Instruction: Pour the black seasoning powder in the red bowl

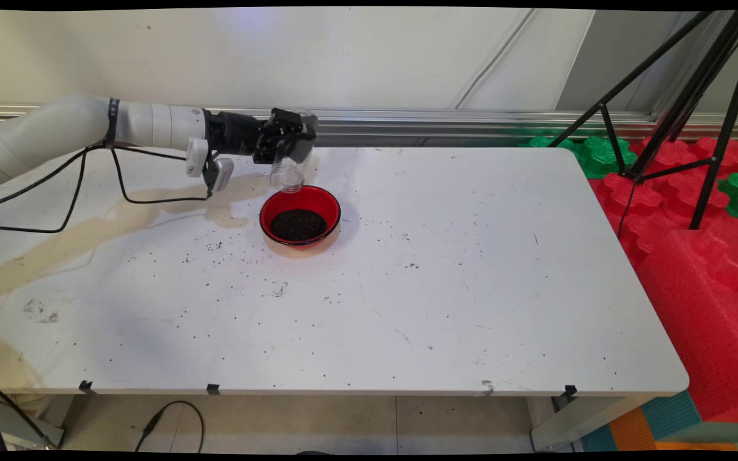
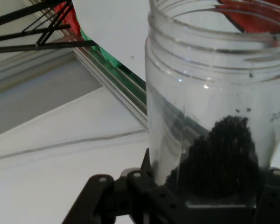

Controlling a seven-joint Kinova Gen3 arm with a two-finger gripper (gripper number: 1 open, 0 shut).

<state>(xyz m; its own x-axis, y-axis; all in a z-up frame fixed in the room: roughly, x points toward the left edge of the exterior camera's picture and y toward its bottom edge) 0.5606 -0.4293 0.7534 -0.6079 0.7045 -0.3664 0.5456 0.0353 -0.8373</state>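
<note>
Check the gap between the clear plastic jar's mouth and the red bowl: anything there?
Nothing. In the main view, clear plastic jar tilts mouth-down just above red bowl's far rim; only air between.

Clear jar [image 1: 290, 168], tilted mouth-down above red bowl [image 1: 300, 216] of dark grains.

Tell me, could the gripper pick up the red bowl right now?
Probably not as things stand: the gripper is already shut on a clear jar, tilted mouth-down over the red bowl. Nothing else blocks the bowl, but the fingers are occupied.
</note>
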